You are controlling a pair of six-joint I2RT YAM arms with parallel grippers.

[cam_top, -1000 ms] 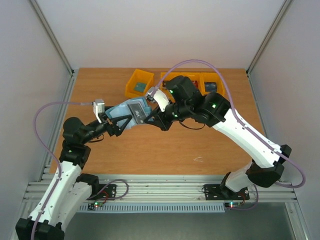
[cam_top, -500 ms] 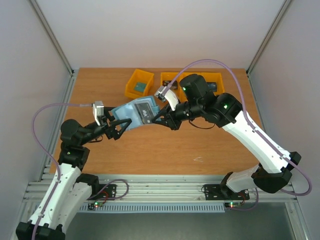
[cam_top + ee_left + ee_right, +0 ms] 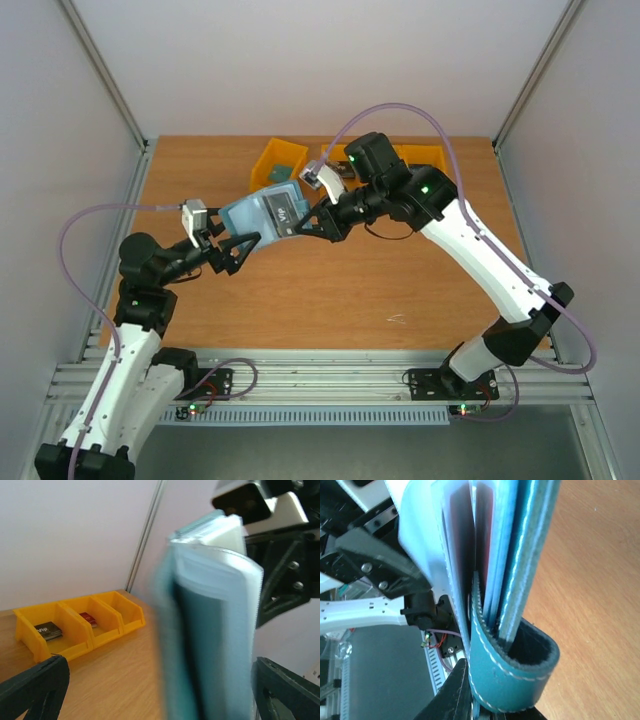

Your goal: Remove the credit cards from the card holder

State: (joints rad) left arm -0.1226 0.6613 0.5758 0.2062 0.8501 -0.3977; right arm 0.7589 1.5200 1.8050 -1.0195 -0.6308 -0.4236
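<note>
The slate-blue card holder (image 3: 258,213) is held in the air over the table's left middle, with a dark card (image 3: 284,212) showing on its open face. My right gripper (image 3: 306,224) is shut on its right end. In the right wrist view the holder's closure tab (image 3: 512,677) loops between the jaws, and reddish card faces (image 3: 457,525) sit in the pockets. My left gripper (image 3: 244,251) is open. Its fingers (image 3: 35,687) stand wide on either side of the blurred holder (image 3: 215,640).
Yellow bins (image 3: 278,166) line the table's back edge, partly behind my right arm. In the left wrist view the bins (image 3: 75,630) hold a dark card (image 3: 48,630) and a red card (image 3: 89,619). Frame posts stand at the corners.
The holder has moved toward the back with my right gripper. My left arm barely moved. The left wrist view is motion-blurred.
</note>
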